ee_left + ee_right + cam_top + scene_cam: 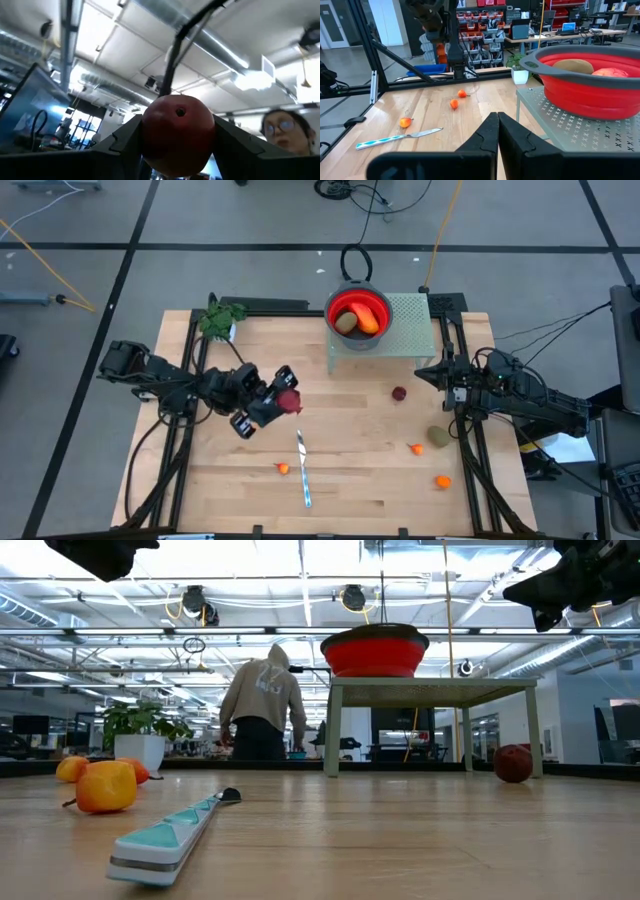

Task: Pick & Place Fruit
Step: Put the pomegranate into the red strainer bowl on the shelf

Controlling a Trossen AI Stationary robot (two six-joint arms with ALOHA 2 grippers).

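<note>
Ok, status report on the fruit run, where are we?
Left gripper shut on red apple, lifted mid-table. Right gripper shut, empty, waiting beside red bowl. Path to bowl looks open.

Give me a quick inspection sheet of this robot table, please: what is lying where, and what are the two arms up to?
Surface: wooden table, with a small green perforated stand at its far edge.
Job's things: red bowl on the stand holds a kiwi-like piece and an orange piece. Loose on the table: dark red ball, olive oval, three small orange bits.
Clutter: knife; green plant.
Grippers: left gripper holds a red apple above the table; right gripper shut, empty, waiting at the right edge.
Cables: yellow and black cables on the floor.
Surroundings: workshop; a person in a hoodie behind the table.
</note>
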